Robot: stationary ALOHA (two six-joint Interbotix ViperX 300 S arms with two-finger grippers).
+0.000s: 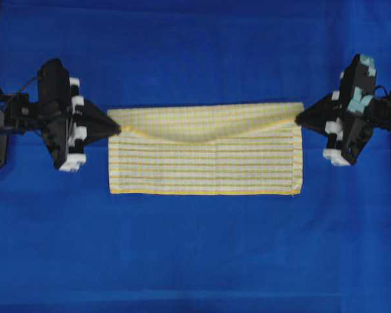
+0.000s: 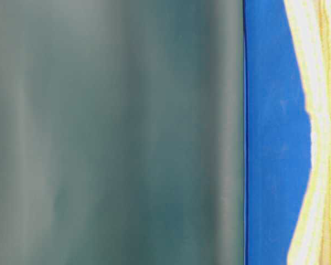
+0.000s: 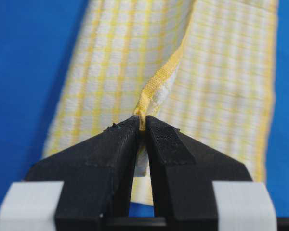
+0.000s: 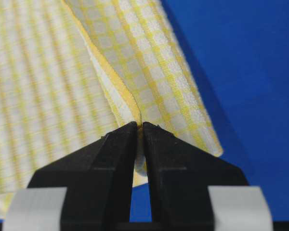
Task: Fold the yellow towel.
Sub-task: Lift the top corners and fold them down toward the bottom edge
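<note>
L gripper (image 1: pixel 119 127) pinching yellow towel (image 1: pixel 208 163) hem | R gripper (image 1: pixel 297 119) same, opp. end

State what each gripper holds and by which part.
Both hold the yellow towel. The left gripper pinches its yellow hemmed edge at the left end; the right gripper pinches the hem at the right end.

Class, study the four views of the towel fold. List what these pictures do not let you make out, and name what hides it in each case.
- Table-level view: a blurred grey-green surface fills most of the frame; only a strip of the yellow towel shows, and neither gripper.
- Overhead view: the lifted flap hides the towel layer beneath it.
- Left wrist view: the left gripper covers the pinched corner.
- Right wrist view: the right gripper does the same.
</note>
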